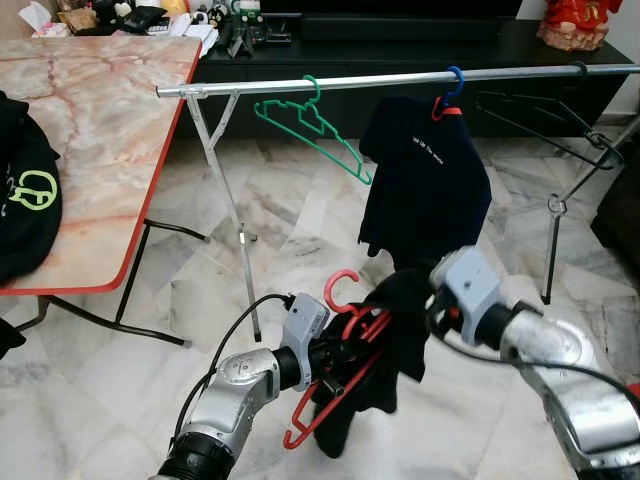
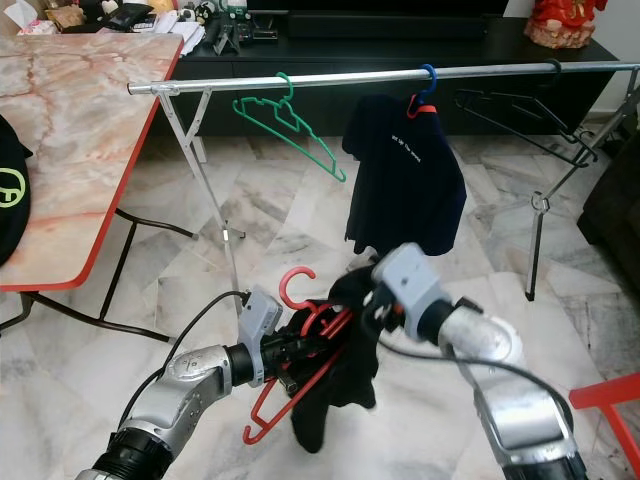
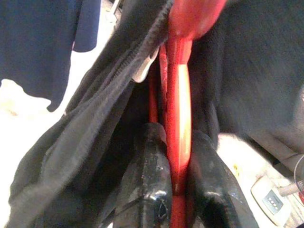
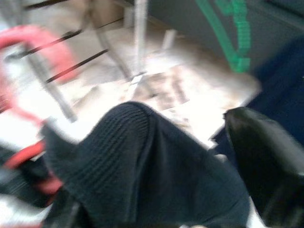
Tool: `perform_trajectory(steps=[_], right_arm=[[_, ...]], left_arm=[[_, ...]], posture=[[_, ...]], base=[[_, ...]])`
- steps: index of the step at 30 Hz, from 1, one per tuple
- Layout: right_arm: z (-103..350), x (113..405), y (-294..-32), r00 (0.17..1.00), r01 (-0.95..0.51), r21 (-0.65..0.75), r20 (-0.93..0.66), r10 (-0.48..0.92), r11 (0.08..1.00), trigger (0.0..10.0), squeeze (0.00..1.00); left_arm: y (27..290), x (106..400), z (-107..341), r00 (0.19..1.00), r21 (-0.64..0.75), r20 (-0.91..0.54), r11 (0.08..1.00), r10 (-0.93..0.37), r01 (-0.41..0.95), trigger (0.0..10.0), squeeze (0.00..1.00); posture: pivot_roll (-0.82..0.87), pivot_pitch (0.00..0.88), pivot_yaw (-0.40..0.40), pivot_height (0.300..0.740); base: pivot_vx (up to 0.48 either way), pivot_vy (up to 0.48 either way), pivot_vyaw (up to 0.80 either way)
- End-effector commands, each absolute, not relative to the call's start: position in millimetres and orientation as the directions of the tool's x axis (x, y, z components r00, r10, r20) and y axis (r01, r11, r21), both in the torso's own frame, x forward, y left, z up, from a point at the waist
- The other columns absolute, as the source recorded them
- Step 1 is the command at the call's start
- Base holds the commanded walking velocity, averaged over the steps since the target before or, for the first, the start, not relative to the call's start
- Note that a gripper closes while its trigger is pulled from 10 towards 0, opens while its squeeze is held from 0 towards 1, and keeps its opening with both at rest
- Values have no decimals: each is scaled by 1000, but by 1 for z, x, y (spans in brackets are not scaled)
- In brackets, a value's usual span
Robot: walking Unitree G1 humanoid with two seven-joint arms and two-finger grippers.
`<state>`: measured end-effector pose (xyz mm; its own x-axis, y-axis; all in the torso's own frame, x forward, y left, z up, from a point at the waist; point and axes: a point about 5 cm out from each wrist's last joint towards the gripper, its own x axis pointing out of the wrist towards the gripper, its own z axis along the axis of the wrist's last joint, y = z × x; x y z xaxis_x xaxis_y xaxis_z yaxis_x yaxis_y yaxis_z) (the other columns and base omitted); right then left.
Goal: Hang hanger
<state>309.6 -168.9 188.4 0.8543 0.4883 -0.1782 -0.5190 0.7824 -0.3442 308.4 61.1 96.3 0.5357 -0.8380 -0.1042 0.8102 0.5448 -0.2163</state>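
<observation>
hanger loaded, not yet on rail

left gripper (image 1: 335, 362) clamps the red hanger (image 1: 335, 385) tight, black garment (image 1: 385, 350) draped on it; right gripper (image 1: 432, 300) is open around the garment's cloth. steel rail (image 1: 400, 80) stands well above: lift and hooking remain.

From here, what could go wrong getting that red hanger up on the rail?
1. The black garment looks only loosely bunched on the red hanger; lifting could shed it.
2. The left hand pinches just a thin bar, so the hanger may twist.
3. The rail already carries a green hanger and a navy shirt; the hook could snag them.
</observation>
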Motion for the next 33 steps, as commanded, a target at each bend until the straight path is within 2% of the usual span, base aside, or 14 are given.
perform_trajectory(steps=[1, 3, 5, 13, 14, 17, 19, 21, 27, 28, 29, 30, 31, 33], right_arm=[[195, 312, -174, 881, -473, -308, -144, 451, 825, 10000, 914], [196, 308, -165, 841, -541, -265, -144, 522, 798, 10000, 929], [191, 297, -149, 764, -644, -283, -195, 615, 711, 10000, 922], [183, 268, -125, 575, -818, -191, -254, 778, 542, 10000, 992], [177, 258, -122, 521, -854, -184, -300, 799, 487, 10000, 988], [168, 259, -128, 556, -831, -256, -367, 746, 493, 10000, 984], [176, 283, -147, 740, -673, -301, -288, 608, 676, 10000, 969], [186, 299, -162, 839, -544, -315, -237, 490, 778, 10000, 961], [189, 300, -162, 843, -537, -311, -237, 483, 784, 10000, 961], [186, 299, -161, 837, -545, -311, -260, 482, 779, 10000, 843], [185, 298, -160, 835, -548, -312, -267, 482, 776, 10000, 843], [182, 297, -160, 829, -556, -321, -288, 480, 767, 10000, 169], [178, 295, -159, 821, -567, -340, -313, 478, 750, 10000, 0], [168, 286, -157, 779, -619, -350, -388, 493, 703, 10000, 0]], left_arm=[[58, 308, 100, 525, -209, -78, 529, -847, 822, 10000, 0], [58, 308, 100, 525, -210, -77, 529, -848, 823, 10000, 0], [58, 307, 100, 524, -211, -73, 527, -848, 823, 10000, 0], [55, 308, 101, 531, -213, -56, 530, -845, 821, 10000, 0], [54, 309, 102, 537, -211, -51, 534, -842, 818, 10000, 0], [54, 310, 104, 539, -216, -40, 534, -841, 817, 10000, 0], [54, 309, 104, 539, -216, -40, 534, -842, 818, 10000, 0], [53, 309, 103, 535, -218, -42, 530, -844, 819, 10000, 0], [53, 309, 103, 537, -217, -40, 531, -843, 819, 10000, 0], [53, 309, 103, 539, -216, -39, 534, -841, 817, 10000, 0], [53, 309, 103, 540, -216, -39, 535, -841, 817, 10000, 0], [53, 309, 103, 543, -215, -39, 538, -839, 815, 10000, 0], [53, 310, 103, 546, -213, -40, 541, -837, 814, 10000, 0], [55, 311, 103, 559, -211, -39, 554, -828, 805, 10000, 0]], posture=[[-116, 205, -44, 740], [-115, 206, -44, 740], [-115, 206, -44, 740], [-120, 205, -48, 740], [-124, 205, -51, 740], [-123, 207, -54, 740], [-125, 207, -55, 740], [-125, 207, -55, 740], [-127, 205, -60, 740], [-127, 205, -60, 740], [-127, 205, -60, 740], [-127, 205, -60, 740], [-127, 205, -60, 740], [-128, 206, -61, 740]], base=[[0, 0, 0], [0, 0, 0], [0, 0, 0], [0, 0, 0], [0, 0, 0], [0, 0, 0], [0, 0, 0], [0, 0, 0], [0, 0, 0], [0, 0, 0], [0, 0, 0], [0, 0, 0], [0, 0, 0], [0, 0, 0]])
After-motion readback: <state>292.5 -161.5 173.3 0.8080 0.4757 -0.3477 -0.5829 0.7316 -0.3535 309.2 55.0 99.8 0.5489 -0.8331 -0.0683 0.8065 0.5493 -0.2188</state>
